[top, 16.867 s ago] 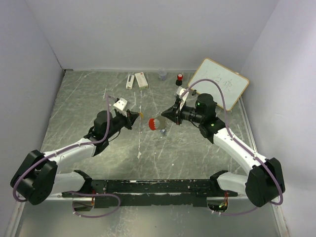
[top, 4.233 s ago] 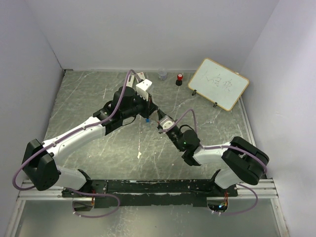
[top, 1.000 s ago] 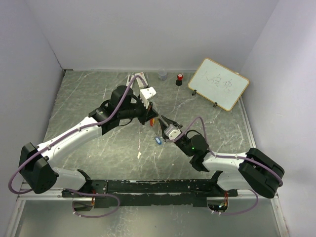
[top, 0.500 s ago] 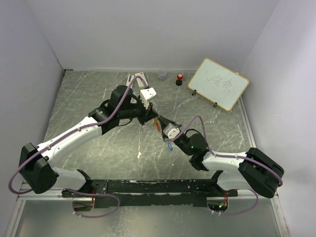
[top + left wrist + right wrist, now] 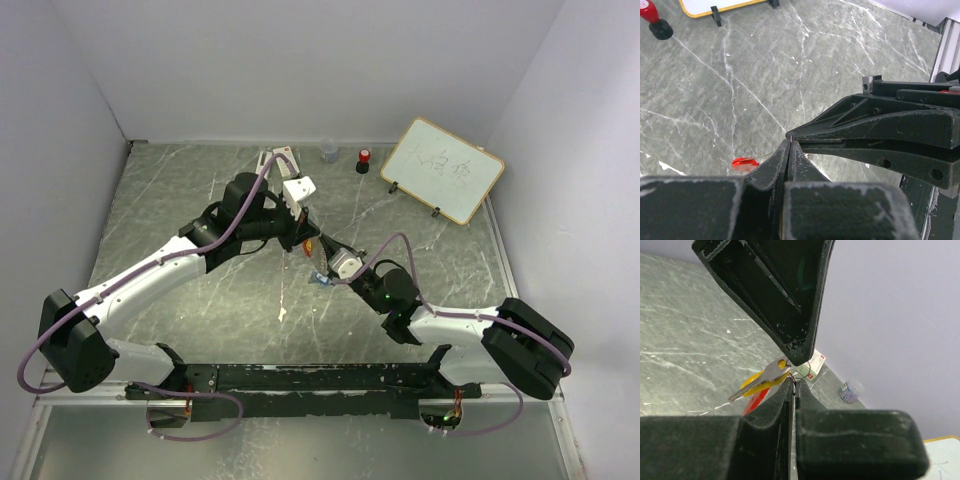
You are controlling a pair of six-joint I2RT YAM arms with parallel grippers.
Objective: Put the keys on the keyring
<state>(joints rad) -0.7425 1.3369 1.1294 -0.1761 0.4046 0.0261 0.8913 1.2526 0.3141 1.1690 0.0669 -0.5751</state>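
Centrally, over green-grey marbled table point(image 5: 170, 200) within pale lilac walls point(image 5: 300, 70), left gripper point(image 5: 789, 144) and right gripper point(image 5: 794, 385) each clamped on keyring point(image 5: 755, 399)

Right gripper point(image 5: 318, 251): jaws spread a second ago, now pressed together, tips moved up-left to meet left gripper point(image 5: 305, 240) at frame centre. Keyring point(image 5: 313, 247): its blue tab point(image 5: 319, 281) hangs out to lower right half a second ago, now back under the tips. Much earlier: both arms apart, right arm over by whiteboard point(image 5: 443, 170), upper right.
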